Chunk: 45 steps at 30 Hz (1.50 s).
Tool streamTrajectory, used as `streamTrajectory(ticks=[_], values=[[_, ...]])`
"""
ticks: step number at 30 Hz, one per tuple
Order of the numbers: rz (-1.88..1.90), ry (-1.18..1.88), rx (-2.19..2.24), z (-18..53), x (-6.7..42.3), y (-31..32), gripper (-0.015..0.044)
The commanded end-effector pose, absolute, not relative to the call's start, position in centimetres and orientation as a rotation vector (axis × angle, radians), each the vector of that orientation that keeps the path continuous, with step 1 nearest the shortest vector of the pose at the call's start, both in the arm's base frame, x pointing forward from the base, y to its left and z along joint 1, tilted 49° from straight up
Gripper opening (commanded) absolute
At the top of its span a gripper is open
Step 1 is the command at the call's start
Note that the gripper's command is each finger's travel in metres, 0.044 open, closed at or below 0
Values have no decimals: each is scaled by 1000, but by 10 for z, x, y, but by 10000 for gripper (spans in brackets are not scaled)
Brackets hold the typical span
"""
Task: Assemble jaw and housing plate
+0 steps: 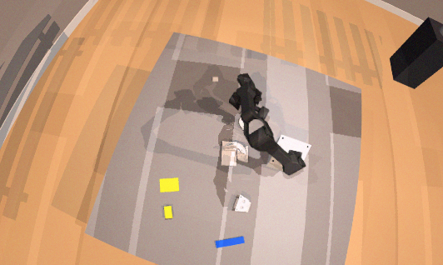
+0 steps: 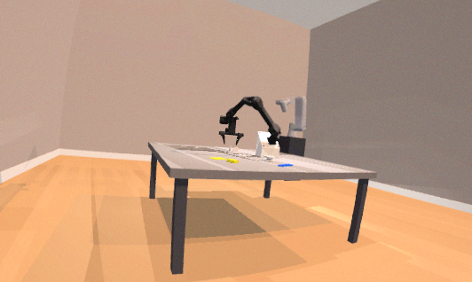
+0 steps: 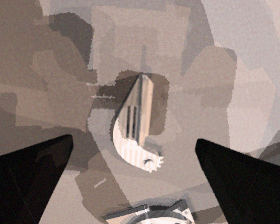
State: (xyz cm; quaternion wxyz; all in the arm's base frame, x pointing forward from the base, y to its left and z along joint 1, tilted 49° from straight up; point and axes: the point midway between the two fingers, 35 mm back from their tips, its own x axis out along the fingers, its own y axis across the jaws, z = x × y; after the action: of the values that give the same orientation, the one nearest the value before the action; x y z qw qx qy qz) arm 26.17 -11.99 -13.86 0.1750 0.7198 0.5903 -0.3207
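"Can you read any words, numbers or signs on anything there?"

"No, I can't make out any lettering, labels, brands, numbers or signs in any view."

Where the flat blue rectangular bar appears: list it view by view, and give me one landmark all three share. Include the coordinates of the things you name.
Top: the flat blue rectangular bar [image 1: 230, 242] [image 2: 285, 165] lies near the bottom edge, slightly right of centre.
Exterior: right of centre, a little below mid-height, on the table.
Wrist: not in it.
Shared landmark: the grey rectangular table top [image 1: 124, 200] [image 2: 270, 174] [image 3: 261, 100], whole in the exterior view, only a patch in the wrist view.
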Motion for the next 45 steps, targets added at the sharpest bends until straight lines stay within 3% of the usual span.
streamTrajectory(ticks=[1, 45], values=[[-908, 1669, 2047, -138, 263, -120, 440], [-908, 1668, 2049, -173, 270, -82, 440]])
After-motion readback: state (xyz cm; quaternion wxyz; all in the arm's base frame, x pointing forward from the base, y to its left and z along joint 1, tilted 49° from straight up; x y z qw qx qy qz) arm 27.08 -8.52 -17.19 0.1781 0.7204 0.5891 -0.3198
